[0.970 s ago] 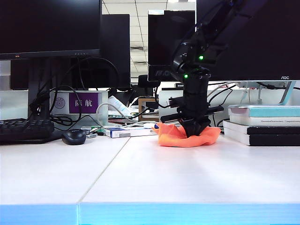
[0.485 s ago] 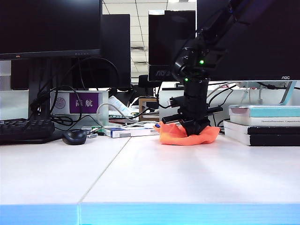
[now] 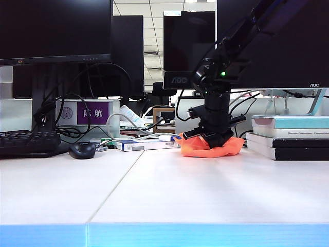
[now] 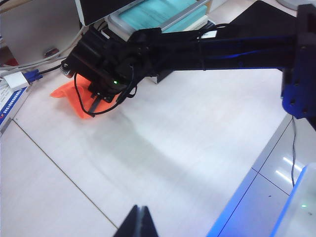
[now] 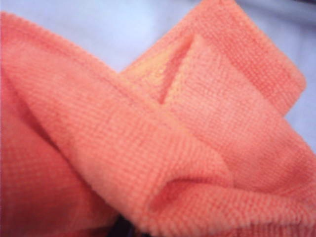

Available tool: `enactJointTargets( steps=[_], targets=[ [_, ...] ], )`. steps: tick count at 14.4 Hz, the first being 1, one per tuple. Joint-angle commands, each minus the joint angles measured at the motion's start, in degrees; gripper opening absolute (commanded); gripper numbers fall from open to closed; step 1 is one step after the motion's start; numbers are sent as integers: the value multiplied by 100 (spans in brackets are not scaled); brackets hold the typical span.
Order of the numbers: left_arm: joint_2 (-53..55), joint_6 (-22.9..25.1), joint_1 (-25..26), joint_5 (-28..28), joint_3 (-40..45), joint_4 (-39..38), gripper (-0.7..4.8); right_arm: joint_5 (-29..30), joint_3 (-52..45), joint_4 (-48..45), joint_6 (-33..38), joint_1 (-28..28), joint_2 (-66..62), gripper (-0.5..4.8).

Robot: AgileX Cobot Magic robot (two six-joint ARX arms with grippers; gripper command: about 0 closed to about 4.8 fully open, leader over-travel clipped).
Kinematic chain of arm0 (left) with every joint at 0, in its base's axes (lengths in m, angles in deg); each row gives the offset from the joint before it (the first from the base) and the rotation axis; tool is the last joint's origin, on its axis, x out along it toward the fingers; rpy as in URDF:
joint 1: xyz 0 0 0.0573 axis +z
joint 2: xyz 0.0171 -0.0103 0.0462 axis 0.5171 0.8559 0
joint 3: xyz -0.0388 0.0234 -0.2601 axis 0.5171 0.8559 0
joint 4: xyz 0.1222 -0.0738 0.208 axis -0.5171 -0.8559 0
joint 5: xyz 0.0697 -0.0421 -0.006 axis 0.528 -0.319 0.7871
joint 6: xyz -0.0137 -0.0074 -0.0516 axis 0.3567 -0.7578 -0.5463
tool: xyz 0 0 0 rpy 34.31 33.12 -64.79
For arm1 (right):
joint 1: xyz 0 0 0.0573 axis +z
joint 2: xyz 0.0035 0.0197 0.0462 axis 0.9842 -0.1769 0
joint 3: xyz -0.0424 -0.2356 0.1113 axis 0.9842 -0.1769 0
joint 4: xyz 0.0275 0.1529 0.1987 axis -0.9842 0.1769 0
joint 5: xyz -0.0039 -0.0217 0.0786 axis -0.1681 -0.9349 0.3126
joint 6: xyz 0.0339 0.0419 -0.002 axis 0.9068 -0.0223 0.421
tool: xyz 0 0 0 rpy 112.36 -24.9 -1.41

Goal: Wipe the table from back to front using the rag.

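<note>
Counter [image 3: 205, 195]: you had a wide white top with a thin seam running front to back and a light blue front edge; most of its near surface lay bare in the exterior view.
Monitors [image 3: 54, 31]: dark screens stood along the back, from ten to two o'clock of the counter's middle.
Right arm [image 3: 241, 36]: you had it reaching down from the two o'clock corner of the exterior view to the back of the counter, a green light showing near its wrist.
Books [image 3: 290, 136]: a stack with a teal cover on top sat at three o'clock of the rag, just beside it.
Keyboard [image 3: 25, 143]: it lay at the far nine o'clock side, well apart from the rag.
Rag [image 3: 211, 147]: the orange cloth lay bunched at the back of the counter, about one o'clock from the counter's centre, resting on the surface under your right arm; its folds filled the right wrist view [image 5: 163, 148].
Right gripper [image 3: 215, 141]: it pointed down into the rag, its fingers pinched narrow on the cloth; the fingers themselves were buried in the folds.
Left gripper [image 4: 138, 222]: you held it raised over the near part of the counter, well apart from the rag, its fingers pressed together with nothing between them.
Mouse [image 3: 81, 150]: it sat at nine o'clock of the rag, near the keyboard.
</note>
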Motion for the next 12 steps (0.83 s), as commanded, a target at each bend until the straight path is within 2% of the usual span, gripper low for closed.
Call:
enactJointTargets(
  steps=[1,12],
  targets=[
    [-13,7,-4,-42,-13,33,-6,20,232,387,-22,-33,-326,-5],
    [13,-13,-4,-42,-11,17,-6,26,748,7,-20,-20,-669,-5]
  ],
)
